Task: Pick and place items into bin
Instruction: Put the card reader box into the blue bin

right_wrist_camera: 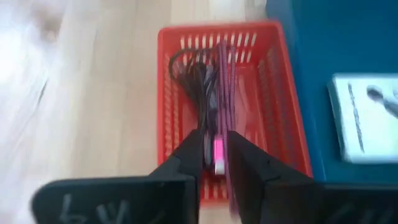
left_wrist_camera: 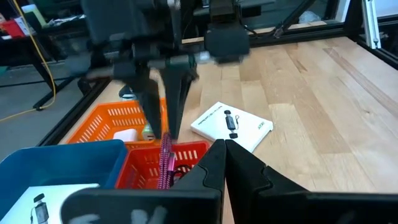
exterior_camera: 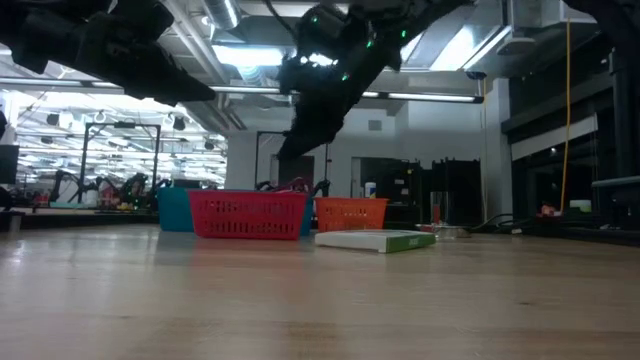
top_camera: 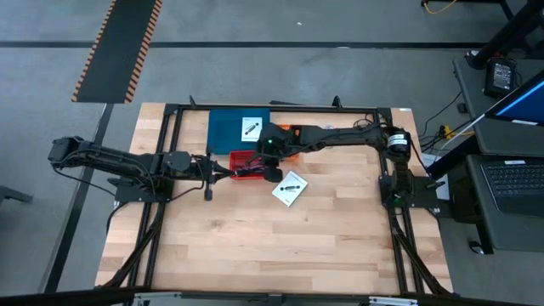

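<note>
My right gripper [top_camera: 270, 163] hovers over the red basket [top_camera: 245, 165], shut on a pink braided cable [left_wrist_camera: 166, 155] that hangs from it. Black coiled cables [right_wrist_camera: 194, 74] lie inside that basket. My left gripper [top_camera: 210, 176] is shut and touches nothing; it waits just left of the red basket. One white card with black marks [top_camera: 252, 127] lies flat in the blue bin [top_camera: 225, 134]. A second white card [top_camera: 290, 188] lies flat on the table, right of the red basket. My right gripper pinches the pink cable between its two fingers [right_wrist_camera: 186, 155] at the cable's braided part, coming from above and pointing down. The cable hangs below the fingers, and its lower part [right_wrist_camera: 225, 74] reaches into the red basket.
An orange basket [top_camera: 291, 134] stands behind the red one, beside the blue bin. A black metal frame [top_camera: 170, 119] runs along the table's left, far and right sides. Bare wood [top_camera: 272, 246] lies toward the near edge.
</note>
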Controlling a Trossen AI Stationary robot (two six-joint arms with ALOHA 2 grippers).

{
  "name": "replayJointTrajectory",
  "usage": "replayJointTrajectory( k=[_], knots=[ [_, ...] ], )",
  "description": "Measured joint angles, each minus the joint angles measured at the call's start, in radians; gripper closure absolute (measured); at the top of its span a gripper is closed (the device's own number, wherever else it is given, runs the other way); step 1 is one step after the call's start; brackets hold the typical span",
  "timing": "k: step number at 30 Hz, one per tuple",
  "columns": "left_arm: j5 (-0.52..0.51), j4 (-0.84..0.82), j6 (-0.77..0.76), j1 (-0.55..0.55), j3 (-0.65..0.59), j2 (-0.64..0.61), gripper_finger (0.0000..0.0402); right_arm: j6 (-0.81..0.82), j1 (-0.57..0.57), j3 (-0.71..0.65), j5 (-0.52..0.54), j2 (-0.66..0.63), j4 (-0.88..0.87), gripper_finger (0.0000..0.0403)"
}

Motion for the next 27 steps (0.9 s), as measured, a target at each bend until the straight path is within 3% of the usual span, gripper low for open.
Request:
replayJointTrajectory(
  k=[4,8,12,15,19,23,27],
  knots=[
    [0.001,0.000,0.000,0.000,0.000,0.000,0.0396,-0.003,0.000,0.023,0.000,-0.048,-0.153,0.0391],
    [0.019,0.000,-0.001,-0.005,0.000,0.000,0.0396,0.025,0.000,-0.009,0.000,-0.126,-0.242,0.0397],
    [0.034,0.000,-0.008,-0.025,0.000,0.001,0.0396,0.085,0.007,-0.129,0.003,-0.198,-0.225,0.0401],
    [-0.012,0.004,-0.034,-0.042,0.000,0.012,0.0396,0.137,0.015,-0.230,0.010,-0.226,-0.219,0.0402],
    [-0.100,0.028,-0.090,-0.060,0.000,0.063,0.0396,0.215,0.018,-0.332,0.012,-0.244,-0.206,0.0403],
    [-0.102,0.102,-0.094,-0.071,0.007,0.149,0.0396,0.264,0.019,-0.391,0.089,-0.253,-0.216,0.0403],
    [-0.105,0.114,-0.103,-0.093,0.066,0.258,0.0396,0.311,0.023,-0.418,0.097,-0.256,-0.283,0.0403]
  ],
)
